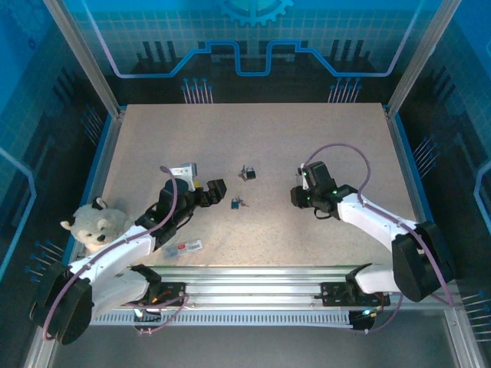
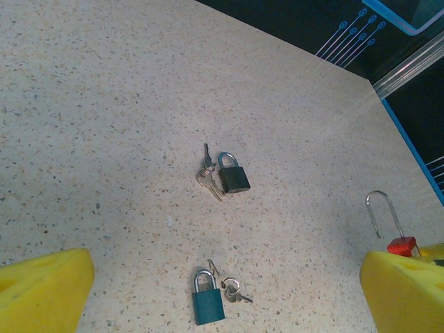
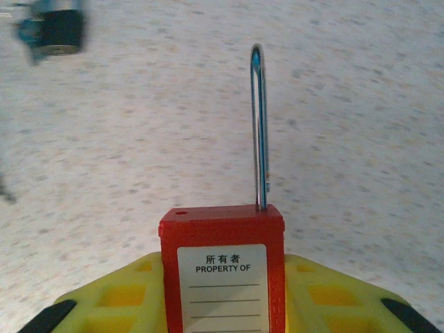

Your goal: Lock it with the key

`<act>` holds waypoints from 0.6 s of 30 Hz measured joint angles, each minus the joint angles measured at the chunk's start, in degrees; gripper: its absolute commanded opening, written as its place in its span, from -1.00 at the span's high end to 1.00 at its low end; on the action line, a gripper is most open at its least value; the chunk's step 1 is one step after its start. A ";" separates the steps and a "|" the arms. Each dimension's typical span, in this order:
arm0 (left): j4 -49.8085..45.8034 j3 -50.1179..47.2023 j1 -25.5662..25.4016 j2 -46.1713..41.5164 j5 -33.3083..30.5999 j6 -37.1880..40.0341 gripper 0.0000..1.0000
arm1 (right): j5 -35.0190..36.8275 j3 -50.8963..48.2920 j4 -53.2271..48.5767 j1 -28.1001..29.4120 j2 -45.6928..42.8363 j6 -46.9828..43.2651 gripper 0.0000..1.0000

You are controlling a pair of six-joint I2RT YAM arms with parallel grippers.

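A red padlock (image 3: 222,270) with a white "PROPERTY OF" label stands upright between the yellow fingers (image 3: 118,298) of my right gripper (image 3: 222,305), which is shut on its body. Its steel shackle (image 3: 259,125) is raised, one leg out of its hole. The left wrist view catches that red padlock (image 2: 402,244) at the right edge. My left gripper (image 2: 227,277) hangs open above the table, yellow fingers (image 2: 41,288) wide apart. Below it lie a teal padlock (image 2: 208,304) beside a ring of keys (image 2: 234,290), and farther off a black padlock (image 2: 234,177) with keys (image 2: 207,173).
From above, the left gripper (image 1: 217,189) and right gripper (image 1: 301,196) face each other across the black padlock (image 1: 247,173) and teal padlock (image 1: 236,203). A white stuffed bear (image 1: 96,226) sits at the left edge, a small packet (image 1: 182,248) near the front, a camera on the left arm.
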 measured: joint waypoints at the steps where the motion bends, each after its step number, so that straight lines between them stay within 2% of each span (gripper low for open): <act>1: 0.00 0.00 0.02 0.24 0.15 -0.04 -0.98 | -1.46 -0.61 0.94 0.52 -0.98 -0.20 0.61; 10: 0.72 0.22 0.00 3.04 3.48 -3.41 -0.98 | -14.93 -4.17 7.10 3.45 -6.10 -1.07 0.67; 18: 3.39 1.86 -0.24 6.75 8.02 -8.98 -0.98 | -21.53 -4.68 9.94 6.54 -6.29 -1.86 0.70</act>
